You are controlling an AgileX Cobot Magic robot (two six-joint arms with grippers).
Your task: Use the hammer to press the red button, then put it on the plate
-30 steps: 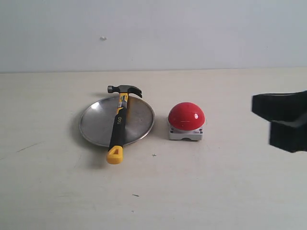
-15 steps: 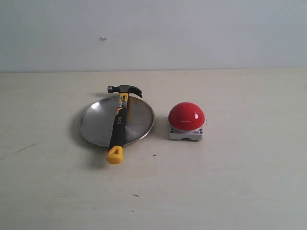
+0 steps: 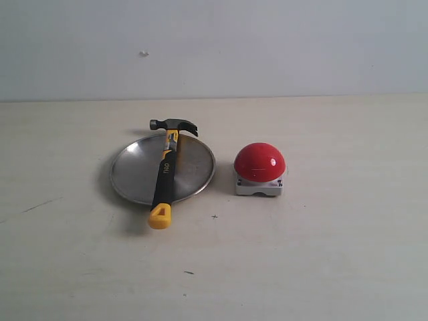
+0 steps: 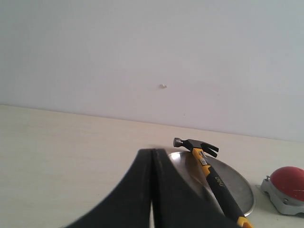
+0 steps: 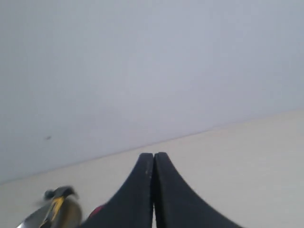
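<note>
The hammer (image 3: 164, 170) lies across the silver plate (image 3: 134, 175), its dark head past the far rim and its yellow end hanging over the near rim. Right of the plate sits the red button (image 3: 259, 162) on its grey base. Neither gripper shows in the exterior view. In the left wrist view my left gripper (image 4: 152, 153) is shut and empty, with the hammer (image 4: 213, 178), plate (image 4: 242, 187) and red button (image 4: 290, 178) beyond it. My right gripper (image 5: 154, 156) is shut and empty, with the hammer head (image 5: 59, 194) and a sliver of the red button (image 5: 96, 210) blurred behind it.
The pale wooden table (image 3: 321, 254) runs back to a plain light wall (image 3: 267, 47). A few small dark marks dot the table near the front.
The right gripper, seen at the right edge of the exterior view a second ago, has withdrawn out of that view. The hammer, plate and button have not moved.
</note>
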